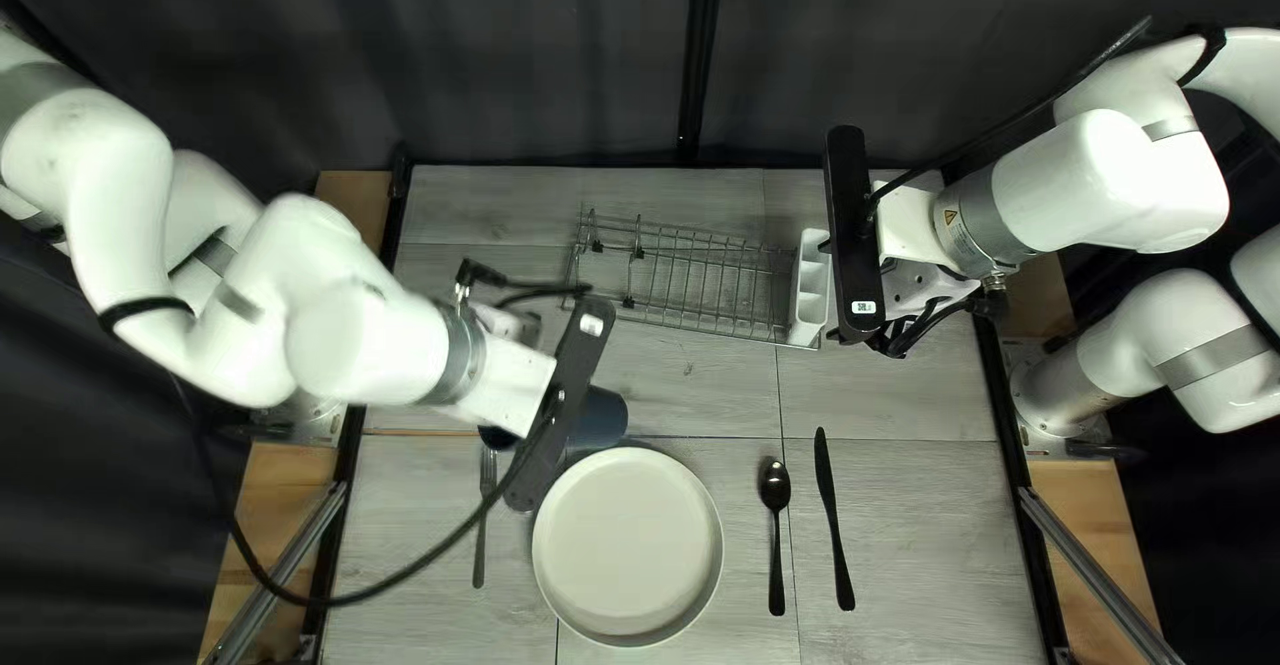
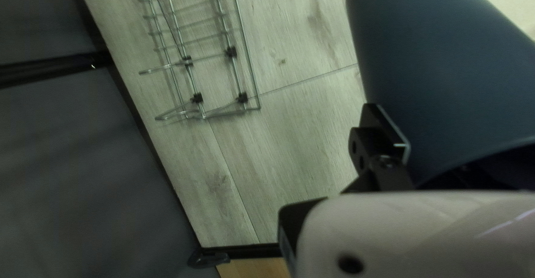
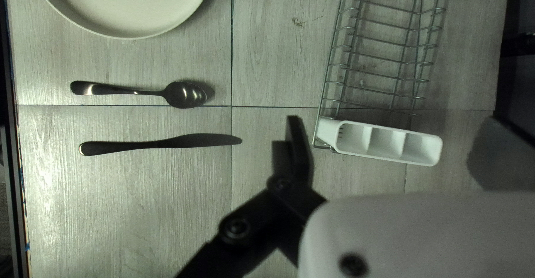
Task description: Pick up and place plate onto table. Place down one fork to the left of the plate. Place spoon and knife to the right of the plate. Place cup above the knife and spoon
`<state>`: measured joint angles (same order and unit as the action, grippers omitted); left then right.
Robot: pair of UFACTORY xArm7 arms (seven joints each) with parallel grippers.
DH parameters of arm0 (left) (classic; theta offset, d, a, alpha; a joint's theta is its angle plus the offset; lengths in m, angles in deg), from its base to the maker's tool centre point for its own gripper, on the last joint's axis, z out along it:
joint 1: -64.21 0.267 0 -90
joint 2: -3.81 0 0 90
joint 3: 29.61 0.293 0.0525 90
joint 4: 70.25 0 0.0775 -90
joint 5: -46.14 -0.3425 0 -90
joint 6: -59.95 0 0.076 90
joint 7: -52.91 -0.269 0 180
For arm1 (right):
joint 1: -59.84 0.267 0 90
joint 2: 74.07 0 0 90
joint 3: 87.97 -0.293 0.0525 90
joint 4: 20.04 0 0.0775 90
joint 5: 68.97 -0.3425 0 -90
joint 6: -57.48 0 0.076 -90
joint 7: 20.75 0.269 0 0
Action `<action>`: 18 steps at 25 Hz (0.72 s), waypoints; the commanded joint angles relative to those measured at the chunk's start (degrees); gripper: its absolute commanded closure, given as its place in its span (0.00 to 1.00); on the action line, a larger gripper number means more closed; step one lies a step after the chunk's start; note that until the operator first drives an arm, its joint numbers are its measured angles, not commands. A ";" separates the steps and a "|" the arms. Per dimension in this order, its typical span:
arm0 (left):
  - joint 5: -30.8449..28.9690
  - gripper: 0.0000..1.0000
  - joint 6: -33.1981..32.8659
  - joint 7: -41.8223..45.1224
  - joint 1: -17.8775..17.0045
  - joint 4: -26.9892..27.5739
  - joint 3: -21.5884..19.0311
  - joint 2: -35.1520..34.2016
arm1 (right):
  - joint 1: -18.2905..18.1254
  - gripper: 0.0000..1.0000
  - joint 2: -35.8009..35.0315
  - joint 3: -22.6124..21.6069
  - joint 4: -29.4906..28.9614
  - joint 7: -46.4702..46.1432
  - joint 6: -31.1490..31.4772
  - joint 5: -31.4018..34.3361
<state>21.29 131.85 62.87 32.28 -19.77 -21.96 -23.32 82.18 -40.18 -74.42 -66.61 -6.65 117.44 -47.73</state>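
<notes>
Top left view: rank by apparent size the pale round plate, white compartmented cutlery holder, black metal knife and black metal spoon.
- Plate
- Cutlery holder
- Knife and spoon: too alike to rank; knife longer, spoon wider

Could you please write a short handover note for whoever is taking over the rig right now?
Left gripper: at the blue cup; I cannot tell whether it has a firm grip, so check first.
Right gripper: open and empty, near the white cutlery holder on the wire dish rack.
Done: plate on the table, fork to its left, spoon and knife to its right.
Left to do: the cup is beyond the plate; it should go above the spoon and knife, probably with the left arm.
</notes>
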 commanded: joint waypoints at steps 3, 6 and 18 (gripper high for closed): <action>6.07 1.00 1.97 -7.81 0.65 1.21 7.45 -1.63 | 0.00 0.00 0.00 0.00 0.00 0.00 0.00 0.00; 10.26 1.00 6.44 -14.11 0.28 4.15 12.09 -0.66 | 0.00 0.00 0.00 0.00 0.00 0.00 0.00 0.00; 16.53 1.00 8.88 -38.36 0.27 5.05 25.99 11.05 | 0.00 0.00 0.00 0.00 0.00 0.00 0.00 0.00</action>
<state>37.72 141.70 28.17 32.24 -13.97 1.84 -14.90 82.18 -40.18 -74.42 -66.61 -6.65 117.44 -47.73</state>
